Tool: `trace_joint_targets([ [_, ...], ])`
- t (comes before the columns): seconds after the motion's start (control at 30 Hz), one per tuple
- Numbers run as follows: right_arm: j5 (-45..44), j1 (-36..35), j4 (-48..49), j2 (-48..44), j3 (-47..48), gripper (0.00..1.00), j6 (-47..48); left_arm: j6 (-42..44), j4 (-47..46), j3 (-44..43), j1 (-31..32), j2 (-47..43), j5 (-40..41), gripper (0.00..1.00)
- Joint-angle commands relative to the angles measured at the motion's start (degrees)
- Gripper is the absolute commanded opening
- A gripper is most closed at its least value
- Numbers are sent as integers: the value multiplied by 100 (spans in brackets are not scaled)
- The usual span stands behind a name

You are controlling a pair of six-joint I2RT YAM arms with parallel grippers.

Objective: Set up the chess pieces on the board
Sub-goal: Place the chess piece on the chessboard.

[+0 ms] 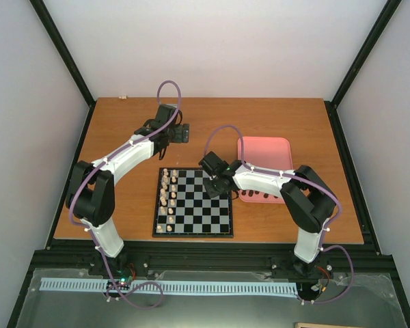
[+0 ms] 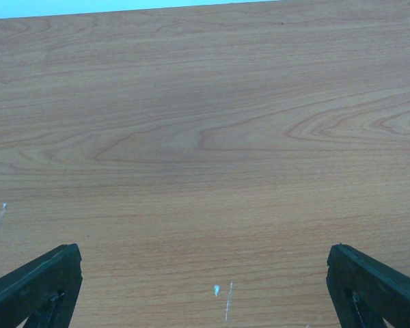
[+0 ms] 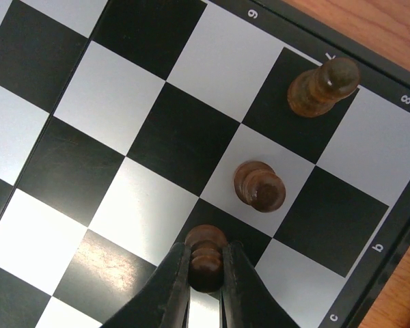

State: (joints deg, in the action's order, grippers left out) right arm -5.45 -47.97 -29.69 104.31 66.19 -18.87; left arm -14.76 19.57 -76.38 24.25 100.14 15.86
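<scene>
The right tool (image 3: 206,254), at the bottom centre of its wrist view, is almost closed, its two dark fingers (image 3: 167,287) pinching a small dark brown pawn (image 3: 206,238) by its upper part. The pawn is over a black square near one corner of the chessboard (image 3: 89,102); whether its base touches the square cannot be told. Just beside it, up and to the right, a second dark pawn (image 3: 260,186) stands on a white square. Further toward the upper right, a taller dark piece (image 3: 324,85) stands on a black square next to the board's black border. In the overhead view this tool sits over the board's upper right corner, and a pink tray (image 1: 263,150) lies just right of it on the wooden worktop (image 1: 116,116). A few more dark pieces (image 1: 256,195) lie along the tray's lower edge, and pale cream pieces (image 1: 167,191) stand in two columns on the board's left side. The left tool (image 2: 205,294) is wide open and holds nothing, over bare wood above the board in the overhead view. The likely trouble is at release: if the pawn is let go tilted or short of the surface, it could topple and roll. The spreading fingers could also clip the neighbouring pawn, which stands very close.
</scene>
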Motion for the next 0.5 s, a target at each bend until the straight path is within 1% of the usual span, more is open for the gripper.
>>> trace_joint_targets([
  [0.0, -9, 42, 30, 109, 109, 12, 49, -26, 38, -204, -34, 84, 38, 100],
  [0.27, 67, 42, 11, 20, 69, 14, 72, -35, 47, -199, -33, 69, 32, 100],
  [0.4, 80, 33, 14, -52, 13, 18, 78, -31, 42, -202, -34, 68, 38, 100],
  [0.47, 67, 33, 8, -106, -11, 23, 80, -35, 41, -202, -34, 72, 24, 100],
])
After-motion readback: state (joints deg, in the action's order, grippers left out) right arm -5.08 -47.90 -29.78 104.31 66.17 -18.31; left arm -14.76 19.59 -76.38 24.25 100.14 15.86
